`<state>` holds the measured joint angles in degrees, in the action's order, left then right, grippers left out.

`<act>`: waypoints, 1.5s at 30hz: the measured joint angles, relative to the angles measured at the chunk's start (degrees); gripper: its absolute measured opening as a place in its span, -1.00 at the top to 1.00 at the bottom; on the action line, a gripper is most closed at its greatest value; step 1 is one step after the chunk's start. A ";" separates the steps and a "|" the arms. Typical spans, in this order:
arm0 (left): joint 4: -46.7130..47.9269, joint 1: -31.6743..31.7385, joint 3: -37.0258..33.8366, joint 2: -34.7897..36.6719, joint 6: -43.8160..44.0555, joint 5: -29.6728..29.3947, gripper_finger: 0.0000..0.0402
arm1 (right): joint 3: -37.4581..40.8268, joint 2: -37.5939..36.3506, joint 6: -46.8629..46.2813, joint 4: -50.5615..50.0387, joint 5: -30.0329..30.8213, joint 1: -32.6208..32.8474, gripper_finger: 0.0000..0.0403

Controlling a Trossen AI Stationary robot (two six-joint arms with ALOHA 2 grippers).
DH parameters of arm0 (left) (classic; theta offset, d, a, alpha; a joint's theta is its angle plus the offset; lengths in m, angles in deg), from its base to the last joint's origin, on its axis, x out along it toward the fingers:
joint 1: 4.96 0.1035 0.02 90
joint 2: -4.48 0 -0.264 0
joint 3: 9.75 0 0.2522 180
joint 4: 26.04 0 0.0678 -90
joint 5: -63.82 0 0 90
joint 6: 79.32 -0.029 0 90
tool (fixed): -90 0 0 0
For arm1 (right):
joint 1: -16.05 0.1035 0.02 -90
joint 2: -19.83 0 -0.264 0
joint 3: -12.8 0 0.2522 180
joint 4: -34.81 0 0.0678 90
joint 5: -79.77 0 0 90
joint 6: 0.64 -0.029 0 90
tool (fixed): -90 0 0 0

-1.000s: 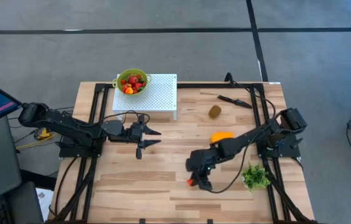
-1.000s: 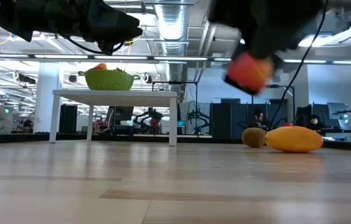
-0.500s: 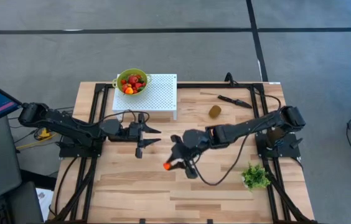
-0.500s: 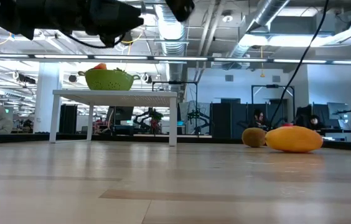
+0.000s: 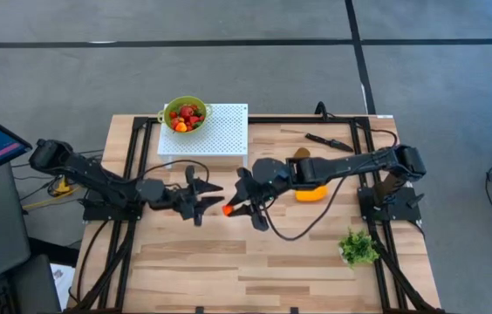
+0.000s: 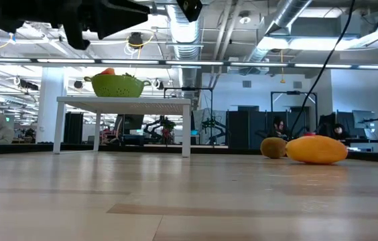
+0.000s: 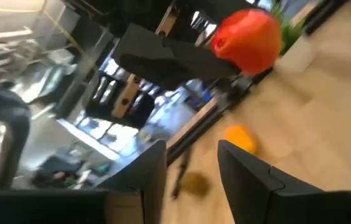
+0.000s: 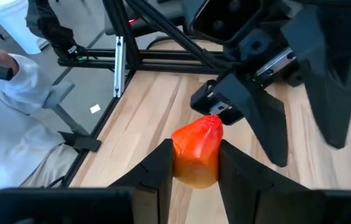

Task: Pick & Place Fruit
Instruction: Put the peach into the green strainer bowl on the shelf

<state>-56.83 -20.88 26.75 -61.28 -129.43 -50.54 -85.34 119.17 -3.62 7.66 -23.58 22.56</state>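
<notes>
Right gripper [image 5: 235, 208] pinches a small red-orange fruit [image 5: 228, 209] in the air over mid-table, extended toward the left gripper [image 5: 208, 200], whose fingers are spread just beside the fruit. Elongated orange fruit [image 5: 311, 193] and kiwi [image 6: 273, 147] lie on the table [image 5: 316, 262]; more fruit sits in the green bowl [image 5: 185, 114] on the white stand [image 5: 224, 135].

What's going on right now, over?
Right hand shut on red fruit, mid-table. Left hand open, facing it. Nothing between them.

Right hand [image 5: 239, 208] grips red-orange fruit [image 5: 228, 209] mid-table, facing left hand [image 5: 209, 199], fingers spread.
</notes>
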 joint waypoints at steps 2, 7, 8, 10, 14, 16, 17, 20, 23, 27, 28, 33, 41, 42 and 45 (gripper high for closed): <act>-0.07 -0.84 0.00 0.00 -2.36 -3.68 0.26 | 0.00 -0.01 0.03 -0.03 -0.02 -0.40 0.52; -0.67 -1.56 0.00 0.00 -3.51 -3.66 0.05 | 0.00 0.01 0.15 0.01 -0.01 -0.95 0.52; -0.71 -1.92 0.00 0.00 -4.19 -3.18 0.00 | 0.00 0.00 0.12 0.11 -0.02 -1.18 0.52; -0.95 -2.46 0.00 0.00 -7.18 -2.56 -0.07 | 0.00 0.01 0.07 0.15 -0.02 -1.53 0.52; -4.14 -2.77 0.00 0.00 -12.56 -2.49 -0.12 | 0.00 -0.01 0.10 0.46 -0.02 -2.56 0.52; -5.62 -2.75 0.00 0.00 -13.97 -1.95 -0.12 | 0.00 -0.01 0.35 0.76 -0.02 -3.06 0.52; -5.90 -2.73 0.00 0.00 -14.28 -1.71 -0.11 | 0.00 0.00 0.39 0.88 -0.11 -3.37 0.52; -6.35 -2.11 0.00 0.00 -14.34 -0.52 -0.08 | 0.00 -0.03 0.43 1.87 -0.25 -4.01 0.52; -6.48 -1.32 0.00 0.00 -14.36 -0.29 -0.05 | 0.00 -0.03 1.15 2.70 -0.33 -4.54 0.52; -6.92 -0.22 0.00 0.00 -14.41 1.58 -0.04 | 0.00 -0.03 1.90 3.92 -0.02 -5.22 0.52; -6.92 0.27 0.00 0.00 -14.51 2.44 -0.04 | 0.00 -0.03 1.95 4.09 0.03 -5.27 0.52; -7.11 2.72 0.00 0.00 -14.14 7.44 -0.08 | 0.00 -0.03 1.95 5.21 -0.09 -5.87 0.52; -7.94 5.44 0.00 0.00 -14.01 8.11 -0.08 | 0.00 -0.03 1.95 5.41 -0.07 -6.46 0.52; -8.22 5.79 0.00 0.00 -13.98 8.12 -0.07 | 0.00 -0.03 1.95 5.43 -0.08 -6.44 0.52; -8.20 6.29 0.00 -0.02 -13.95 8.18 -0.03 | 0.00 -0.03 1.95 5.53 -0.09 -6.43 0.52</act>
<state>-65.03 -14.59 26.75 -61.30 -143.38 -42.36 -85.34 119.14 -1.68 13.19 -23.66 16.13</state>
